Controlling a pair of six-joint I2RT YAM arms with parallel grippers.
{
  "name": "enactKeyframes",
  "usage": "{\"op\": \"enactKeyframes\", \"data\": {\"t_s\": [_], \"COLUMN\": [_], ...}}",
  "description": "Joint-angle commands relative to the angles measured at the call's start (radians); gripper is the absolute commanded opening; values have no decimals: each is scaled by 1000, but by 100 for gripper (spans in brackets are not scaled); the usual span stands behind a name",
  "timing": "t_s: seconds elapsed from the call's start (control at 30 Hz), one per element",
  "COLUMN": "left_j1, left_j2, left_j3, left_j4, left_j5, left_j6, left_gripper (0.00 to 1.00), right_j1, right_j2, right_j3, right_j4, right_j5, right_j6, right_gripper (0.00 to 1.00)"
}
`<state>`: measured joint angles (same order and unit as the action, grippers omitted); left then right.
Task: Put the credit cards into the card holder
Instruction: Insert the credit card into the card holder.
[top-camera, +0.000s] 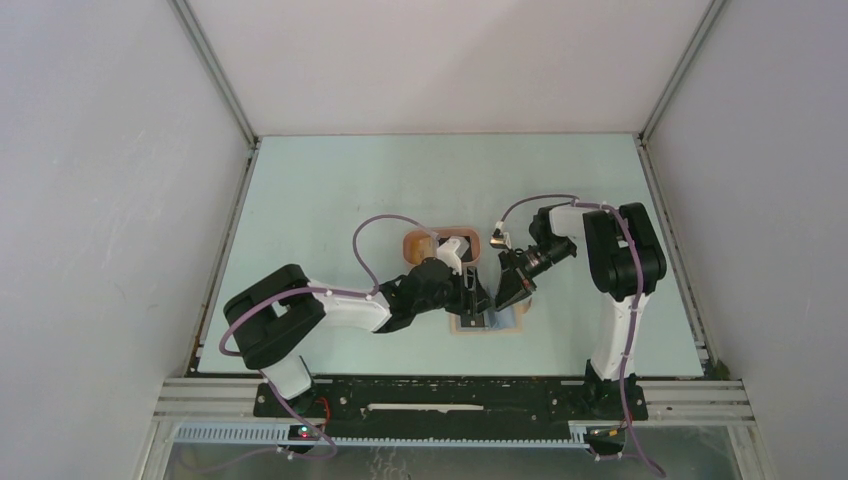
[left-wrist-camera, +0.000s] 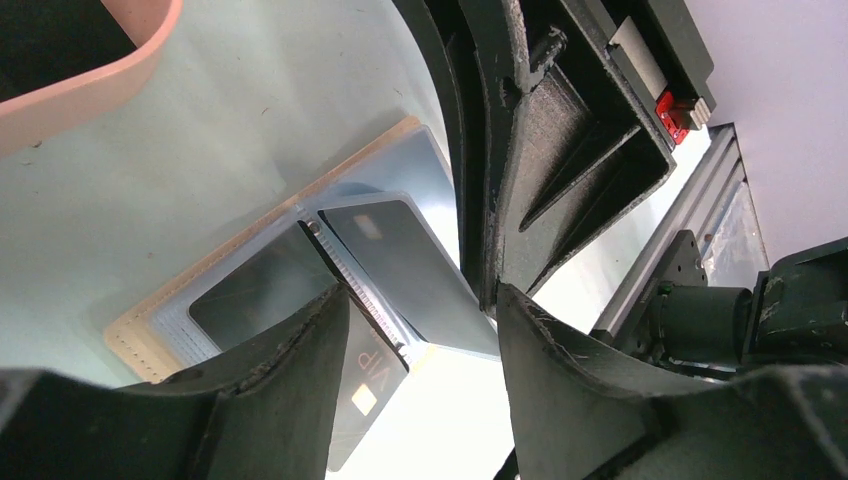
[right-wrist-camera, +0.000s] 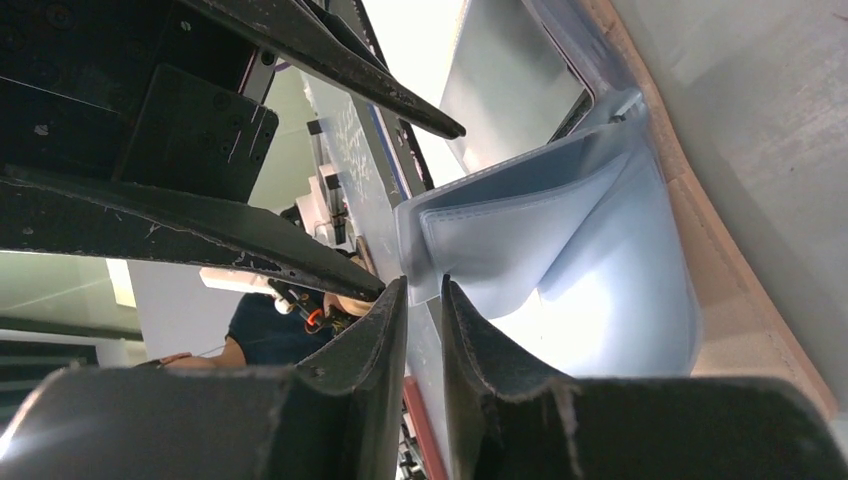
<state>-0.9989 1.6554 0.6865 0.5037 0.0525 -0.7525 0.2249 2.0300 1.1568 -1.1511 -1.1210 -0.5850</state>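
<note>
The tan card holder (top-camera: 466, 329) lies open on the table, its pale blue sleeves (right-wrist-camera: 560, 230) facing up. One dark credit card (left-wrist-camera: 250, 295) sits in a sleeve. A clear plastic sleeve of the holder slants up to my right gripper (right-wrist-camera: 424, 285), whose jaws stand almost together on its near corner. A black card marked VIP (left-wrist-camera: 365, 390) lies under my left gripper (left-wrist-camera: 422, 300). That gripper is open just above the holder, with nothing between its fingers. Both grippers meet over the holder: the left (top-camera: 478, 298), the right (top-camera: 510, 292).
A salmon-pink tray (top-camera: 478, 240) stands just behind the holder, with an orange card (top-camera: 415, 245) and something dark in it. Its rim (left-wrist-camera: 90, 80) is close to the left gripper. The metal rail runs along the near table edge.
</note>
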Motion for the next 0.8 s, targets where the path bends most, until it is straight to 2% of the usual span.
{"op": "enactKeyframes", "data": {"t_s": [0.0,0.3,0.77], "left_j1": [9,13,12], "left_j2": [1,2,25], "left_j3": [36,40,89], "left_j4": [1,-17,-92], "left_j5": [-34,-50,-94], "left_j6": [-18,-39,-51], "left_gripper": [60,56,56], "right_j1": [11,16,22], "right_j2": [8,13,18], "right_j3": [29,32,34], "right_j4": [-49,-65,-67], "right_j5": [-48,-47,-43], "right_j6": [-38,-57,-60], "right_gripper": [26,29,27]}}
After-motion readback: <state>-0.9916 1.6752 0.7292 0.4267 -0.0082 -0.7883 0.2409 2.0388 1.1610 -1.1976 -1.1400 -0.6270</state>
